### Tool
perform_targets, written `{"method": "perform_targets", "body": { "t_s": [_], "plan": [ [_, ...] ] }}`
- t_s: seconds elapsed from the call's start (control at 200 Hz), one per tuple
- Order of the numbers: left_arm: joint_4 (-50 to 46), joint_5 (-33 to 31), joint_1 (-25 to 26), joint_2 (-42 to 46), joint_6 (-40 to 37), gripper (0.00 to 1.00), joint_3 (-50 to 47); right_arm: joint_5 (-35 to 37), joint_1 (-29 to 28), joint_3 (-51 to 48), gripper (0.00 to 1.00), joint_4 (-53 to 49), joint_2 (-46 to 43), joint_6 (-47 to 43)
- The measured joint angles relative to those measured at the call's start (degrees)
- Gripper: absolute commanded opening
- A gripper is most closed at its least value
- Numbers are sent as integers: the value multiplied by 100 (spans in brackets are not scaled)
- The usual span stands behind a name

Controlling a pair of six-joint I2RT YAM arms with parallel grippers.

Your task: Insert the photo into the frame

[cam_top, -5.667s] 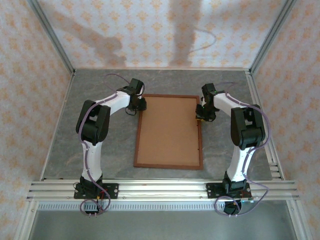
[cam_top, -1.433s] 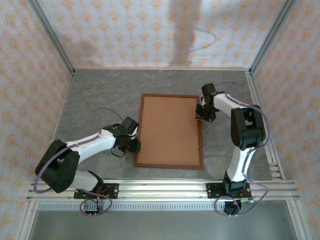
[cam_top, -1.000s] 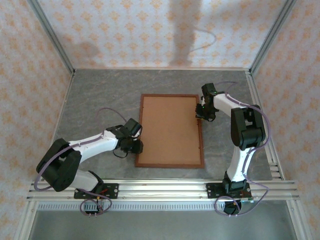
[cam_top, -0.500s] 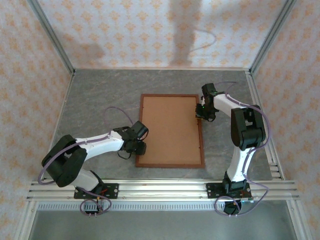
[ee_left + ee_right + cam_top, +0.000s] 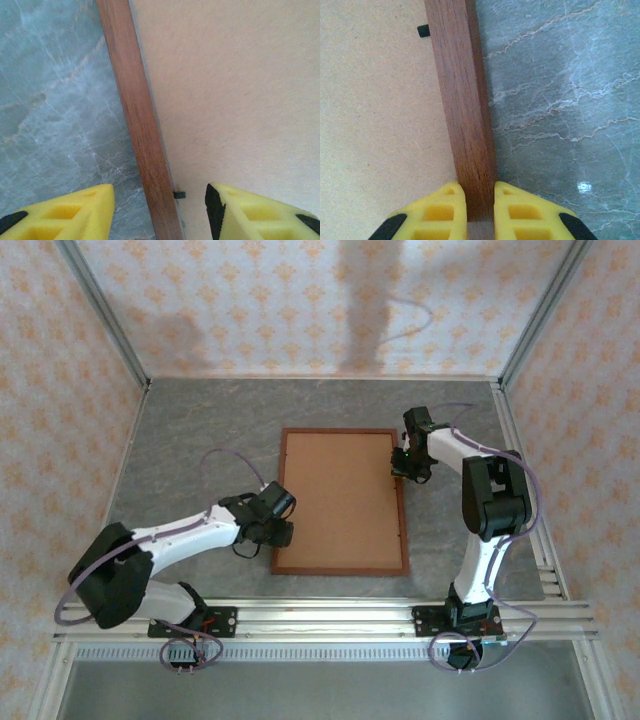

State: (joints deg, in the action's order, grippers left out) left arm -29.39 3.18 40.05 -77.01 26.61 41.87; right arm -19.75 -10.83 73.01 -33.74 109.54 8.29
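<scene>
The frame (image 5: 403, 530) of reddish-brown moulding lies flat on the grey table, with a plain brown board (image 5: 340, 500) inside it. The photo is hidden. My left gripper (image 5: 283, 533) hovers at the frame's left rail near the lower corner. In the left wrist view its yellow fingers (image 5: 65, 210) stand open on either side of the rail (image 5: 137, 115), beside a small black tab (image 5: 179, 194). My right gripper (image 5: 400, 468) is at the right rail near the top corner. The right wrist view has that gripper (image 5: 480, 200) shut on the rail (image 5: 460, 90).
The grey marble table (image 5: 200, 450) stretches round the frame on all sides. Metal rails (image 5: 330, 618) run along the near edge by the arm bases. Patterned walls close in the back and both sides. Another black tab (image 5: 423, 31) sits on the board by the right rail.
My left arm has swung from the frame's upper left corner down to its lower left rail, and its jaws have spread wider. The right gripper has kept its hold and place.
</scene>
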Motion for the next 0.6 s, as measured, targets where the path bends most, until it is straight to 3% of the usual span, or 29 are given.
{"method": "perform_targets", "body": {
  "t_s": [0.135,0.27,0.45,0.601],
  "plan": [
    [76,-116,-85,420,55,58,66,0,0,0,20,0,0,7],
    [404,-20,-483,450,212,59,66,48,-26,0,27,2,-11,83],
    [1097,422,-1235,66,501,66,85,380,-55,-317,54,240,-575,330],
    [1432,695,-1510,-588,549,70,369,450,-7,-710,72,518,-1220,533]
  ]
}}
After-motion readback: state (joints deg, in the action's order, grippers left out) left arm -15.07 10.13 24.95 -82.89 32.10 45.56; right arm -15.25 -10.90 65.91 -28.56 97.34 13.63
